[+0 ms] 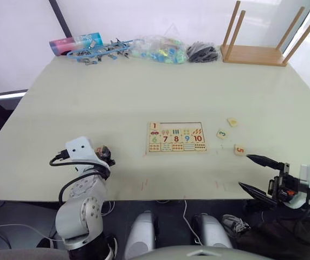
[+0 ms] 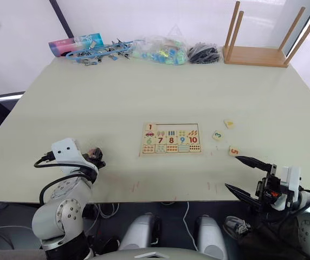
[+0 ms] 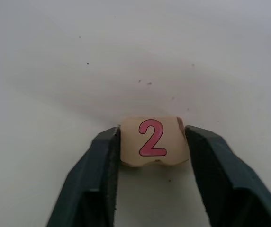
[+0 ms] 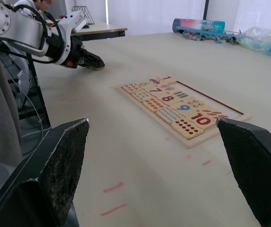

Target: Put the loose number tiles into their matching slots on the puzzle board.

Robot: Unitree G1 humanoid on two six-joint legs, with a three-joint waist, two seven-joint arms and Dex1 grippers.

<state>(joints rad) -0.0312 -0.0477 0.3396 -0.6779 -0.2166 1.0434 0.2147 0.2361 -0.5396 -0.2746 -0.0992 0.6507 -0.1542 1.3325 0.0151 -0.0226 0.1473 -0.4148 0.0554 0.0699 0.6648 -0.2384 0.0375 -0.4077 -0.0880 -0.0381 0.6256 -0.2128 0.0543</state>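
**A:** Two grippers sit nearest us. What has each got?

**B:** The left gripper (image 3: 153, 142) has its black fingers (image 3: 95, 175) closed on the 2 tile (image 3: 153, 141), one pad on each side edge, digit facing up, low over the table (image 1: 117, 97) near the front edge, left of the puzzle board (image 1: 176, 136). The right gripper (image 1: 258, 173) hangs at the front right corner with its fingers spread wide and nothing between them.

**A:** How will that tile handle?

**B:** I'd judge it light, stiff and hard: a thin pale wooden square with flat sides. Pinching opposite edges suits it, though its smooth faces could let it twist if the hold is off-centre.

**A:** And further out?

**B:** The 5 tile (image 1: 239, 150) lies just beyond the right gripper, then the 3 tile (image 1: 221, 134), then another loose tile (image 1: 232, 122) whose digit I can't read. All lie flat, right of the board and apart from it.

**A:** The board itself?

**B:** It's a flat wooden tray with a thin frame, at mid-table. The 1 tile (image 1: 154, 127) is seated at the left end of the matching slots (image 1: 183, 126) along the far edge; the other recesses look unfilled. Printed numbers 6 to 10 run below.

**A:** Beyond that?

**B:** At the far edge lie a pink-and-blue tube (image 1: 75, 43), blue clips (image 1: 99, 53), a clear bag of coloured pieces (image 1: 159, 50) and an upturned wooden stool (image 1: 258, 43).
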